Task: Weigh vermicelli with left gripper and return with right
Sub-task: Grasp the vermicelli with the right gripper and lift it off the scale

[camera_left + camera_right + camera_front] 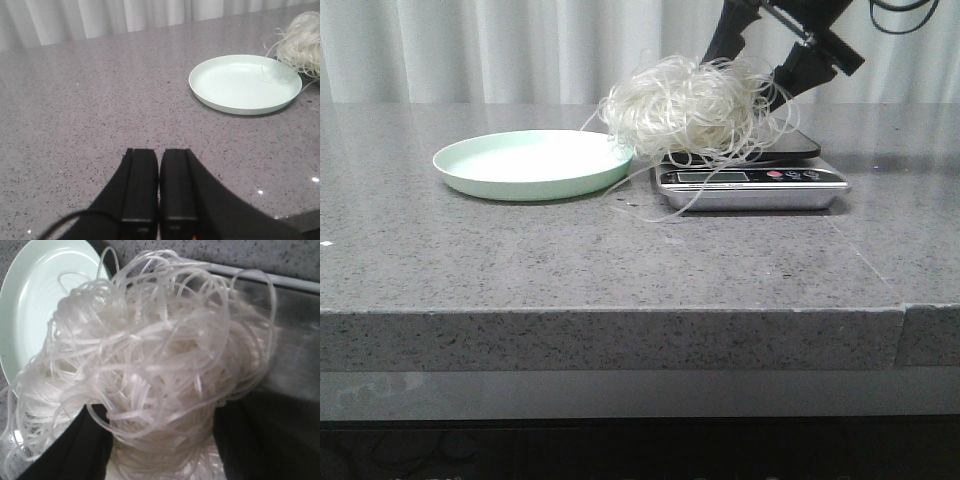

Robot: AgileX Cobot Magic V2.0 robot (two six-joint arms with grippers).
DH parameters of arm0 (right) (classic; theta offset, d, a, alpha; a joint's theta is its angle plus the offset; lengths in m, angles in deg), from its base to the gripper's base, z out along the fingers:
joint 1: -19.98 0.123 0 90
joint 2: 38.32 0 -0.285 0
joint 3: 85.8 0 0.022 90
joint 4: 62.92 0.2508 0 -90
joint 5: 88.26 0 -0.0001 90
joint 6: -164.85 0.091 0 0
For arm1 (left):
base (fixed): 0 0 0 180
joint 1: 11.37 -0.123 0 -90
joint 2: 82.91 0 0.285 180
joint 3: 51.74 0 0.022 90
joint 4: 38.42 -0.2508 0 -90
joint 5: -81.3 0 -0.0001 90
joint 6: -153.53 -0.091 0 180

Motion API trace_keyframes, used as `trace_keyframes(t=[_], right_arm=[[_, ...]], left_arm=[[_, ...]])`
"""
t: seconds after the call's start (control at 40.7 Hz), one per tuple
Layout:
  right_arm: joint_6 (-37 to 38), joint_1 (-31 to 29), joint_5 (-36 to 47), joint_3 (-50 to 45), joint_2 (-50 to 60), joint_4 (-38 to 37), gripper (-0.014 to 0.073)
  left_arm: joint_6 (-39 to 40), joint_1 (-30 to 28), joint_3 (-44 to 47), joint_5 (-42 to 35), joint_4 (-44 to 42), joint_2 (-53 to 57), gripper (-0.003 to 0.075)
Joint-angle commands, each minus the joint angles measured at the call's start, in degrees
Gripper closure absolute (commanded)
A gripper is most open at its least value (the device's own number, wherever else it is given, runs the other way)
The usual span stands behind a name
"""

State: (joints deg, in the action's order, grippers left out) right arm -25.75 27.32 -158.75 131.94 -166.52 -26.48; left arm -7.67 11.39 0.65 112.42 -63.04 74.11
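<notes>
A tangled bundle of pale vermicelli rests on the platform of a silver kitchen scale, overhanging its left side towards the mint-green plate. My right gripper reaches in from behind. It is open, and its black fingers stand wide apart on either side of the vermicelli, which fills the gap. In the front view its fingertips are hidden behind the bundle. My left gripper is shut with nothing in it, low over bare table, well away from the plate and the vermicelli.
The plate is empty apart from a few stray strands over its rim. A white curtain hangs behind the grey speckled table. The table's front edge runs across the front view, with a seam at the right.
</notes>
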Motion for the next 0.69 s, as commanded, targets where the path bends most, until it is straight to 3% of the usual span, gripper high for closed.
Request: trace_keyframes(t=[0.0,0.123,0.246,0.492,0.664], right_arm=[[-0.7,-0.1,0.4,1.7,1.6,3.9,0.0071],[-0.7,-0.1,0.4,1.7,0.5,4.8,0.0174],[-0.7,-0.1,0.2,2.1,0.5,4.8,0.0444],[-0.7,-0.1,-1.1,6.4,0.5,4.8,0.0443],[-0.7,-0.1,-5.4,14.4,0.6,5.1,0.0443]], left_arm=[[0.7,-0.1,-1.4,-3.6,-0.7,-0.6,0.0582],[0.7,-0.1,-1.4,-3.6,-0.7,-0.6,0.0582],[0.7,-0.1,-1.4,-3.6,-0.7,-0.6,0.0582],[0.7,-0.1,-1.4,-3.6,-0.7,-0.6,0.0582],[0.7,-0.1,-1.4,-3.6,-0.7,-0.6,0.0582]])
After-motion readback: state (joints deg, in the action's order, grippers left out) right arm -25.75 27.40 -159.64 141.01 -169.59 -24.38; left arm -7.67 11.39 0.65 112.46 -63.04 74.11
